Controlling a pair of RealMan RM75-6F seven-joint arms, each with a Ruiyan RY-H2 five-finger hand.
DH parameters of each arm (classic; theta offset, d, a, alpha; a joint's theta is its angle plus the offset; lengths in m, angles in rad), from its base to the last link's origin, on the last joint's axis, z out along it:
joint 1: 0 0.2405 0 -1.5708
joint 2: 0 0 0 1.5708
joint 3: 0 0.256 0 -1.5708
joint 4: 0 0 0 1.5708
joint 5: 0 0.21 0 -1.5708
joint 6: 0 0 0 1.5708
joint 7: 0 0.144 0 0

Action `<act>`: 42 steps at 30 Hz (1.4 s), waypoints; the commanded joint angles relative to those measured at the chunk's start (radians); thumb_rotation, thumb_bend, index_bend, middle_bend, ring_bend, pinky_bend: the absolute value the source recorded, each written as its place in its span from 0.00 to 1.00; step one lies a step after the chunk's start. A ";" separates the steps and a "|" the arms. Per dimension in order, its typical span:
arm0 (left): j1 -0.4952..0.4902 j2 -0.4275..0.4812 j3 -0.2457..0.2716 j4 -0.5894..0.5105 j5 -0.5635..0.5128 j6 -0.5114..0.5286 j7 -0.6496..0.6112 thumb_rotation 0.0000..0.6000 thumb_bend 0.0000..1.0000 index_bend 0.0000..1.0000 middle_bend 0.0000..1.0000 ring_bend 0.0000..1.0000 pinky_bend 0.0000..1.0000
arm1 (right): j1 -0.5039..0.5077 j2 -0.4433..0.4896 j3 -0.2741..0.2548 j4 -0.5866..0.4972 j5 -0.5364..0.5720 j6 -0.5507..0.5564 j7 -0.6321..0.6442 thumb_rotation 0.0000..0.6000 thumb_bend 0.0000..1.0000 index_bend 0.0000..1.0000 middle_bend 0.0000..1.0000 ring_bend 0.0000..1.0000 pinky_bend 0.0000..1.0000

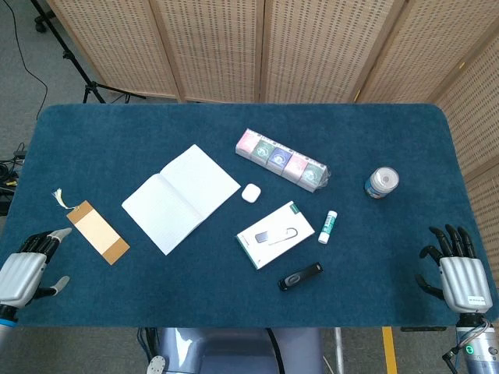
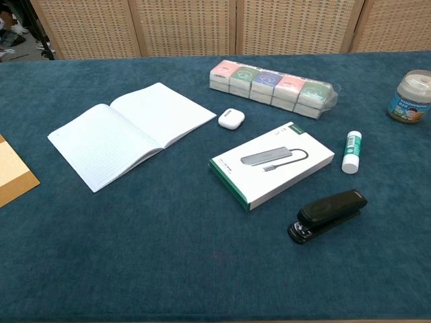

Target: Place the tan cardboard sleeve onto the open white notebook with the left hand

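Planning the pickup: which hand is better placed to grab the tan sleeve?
Left. The left hand sits open beside the tan cardboard sleeve; the right hand is across the table.

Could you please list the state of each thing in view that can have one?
notebook: open, flat, nothing on it
sleeve: flat on the table, left of the notebook, not held
left hand: open, beside the sleeve
right hand: open, holding nothing
stapler: closed
glue stick: capped, lying down
jar: upright, lid on
earbud case: closed
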 commanded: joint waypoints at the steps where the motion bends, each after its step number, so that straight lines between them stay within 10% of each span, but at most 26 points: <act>1: -0.001 0.001 0.001 0.001 -0.003 -0.004 0.004 1.00 0.26 0.11 0.20 0.13 0.14 | 0.001 -0.001 -0.001 0.002 0.001 -0.004 0.000 1.00 0.26 0.45 0.15 0.00 0.00; 42: -0.121 0.089 0.008 0.010 -0.020 -0.216 -0.048 1.00 0.32 0.16 0.23 0.14 0.15 | -0.004 -0.014 0.002 0.015 -0.040 0.038 0.039 1.00 0.26 0.45 0.16 0.00 0.00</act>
